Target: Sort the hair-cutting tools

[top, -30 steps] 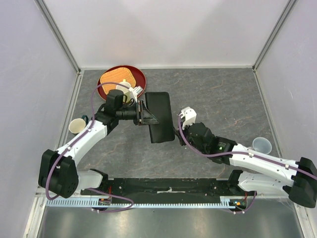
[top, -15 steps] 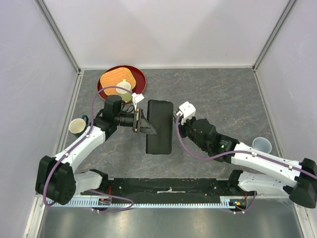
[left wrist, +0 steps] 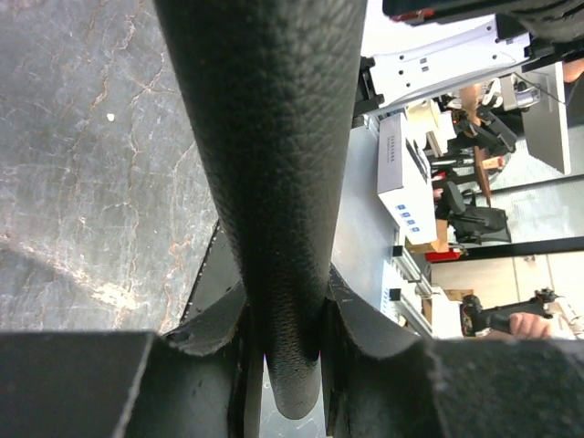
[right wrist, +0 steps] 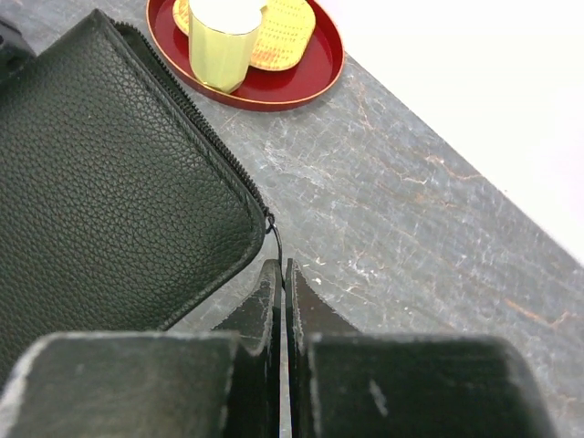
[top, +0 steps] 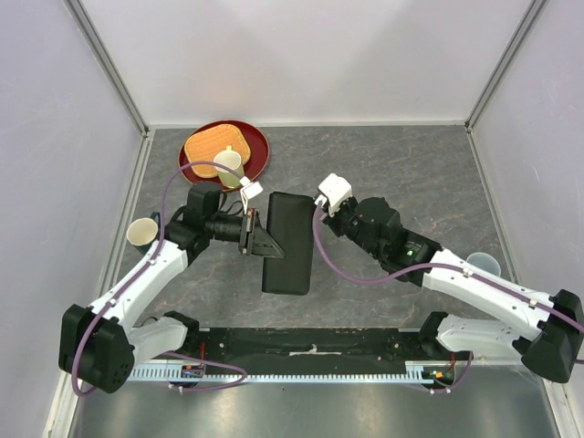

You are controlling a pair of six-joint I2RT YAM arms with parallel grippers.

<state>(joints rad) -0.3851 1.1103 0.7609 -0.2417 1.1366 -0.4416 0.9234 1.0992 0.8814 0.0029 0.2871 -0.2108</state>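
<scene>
A black rectangular zip case point(top: 287, 242) hangs well above the table, held by its left edge. My left gripper point(top: 258, 239) is shut on that edge; the left wrist view shows the grained case point(left wrist: 274, 137) pinched between the fingers of the left gripper point(left wrist: 285, 310). My right gripper point(top: 318, 213) is at the case's far right corner. In the right wrist view the right gripper point(right wrist: 283, 266) is shut on the thin black zip pull point(right wrist: 276, 239) at the corner of the case point(right wrist: 100, 182). The hair-cutting tools are out of view.
At the back left stands a red tray point(top: 260, 146) with an orange mat point(top: 212, 144) and a pale cup point(top: 228, 162). Another cup point(top: 141, 233) sits by the left wall. A clear cup point(top: 482, 265) stands at the right, beside the right arm.
My right gripper has travelled along the case's right edge to its far corner. The left gripper and the case have shifted nearer and slightly left, and the case has straightened.
</scene>
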